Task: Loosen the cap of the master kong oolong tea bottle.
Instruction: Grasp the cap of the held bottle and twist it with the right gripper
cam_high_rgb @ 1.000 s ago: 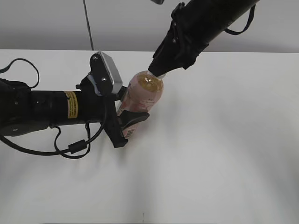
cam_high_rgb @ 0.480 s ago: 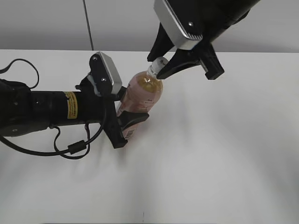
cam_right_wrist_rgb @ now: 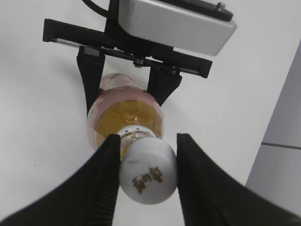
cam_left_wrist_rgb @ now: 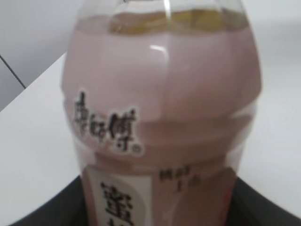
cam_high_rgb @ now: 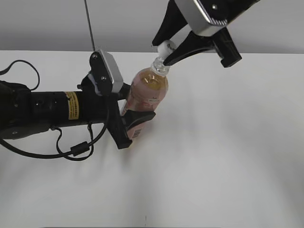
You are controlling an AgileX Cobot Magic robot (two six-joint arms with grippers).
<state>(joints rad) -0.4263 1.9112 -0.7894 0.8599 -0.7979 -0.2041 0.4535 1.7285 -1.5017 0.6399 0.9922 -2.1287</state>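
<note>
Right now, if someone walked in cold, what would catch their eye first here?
Probably the pink-labelled tea bottle held tilted above the table, pinned at its lower body by the left gripper reaching in sideways. Next, the right gripper coming from above, its fingers closed on the white cap. Around them the white table is bare.

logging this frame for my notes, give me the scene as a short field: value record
surface: plain white table
bottle: slim clear plastic bottle of amber tea with pink wrap label, tilted toward the upper right
cap: small round white plastic screw cap with dark print, above the bottle's neck threads
left gripper: black jaws clamped on the bottle's labelled lower body
right gripper: black jaws pressed on both sides of the cap
cap seated or lifted: lifted
other objects: none visible
</note>
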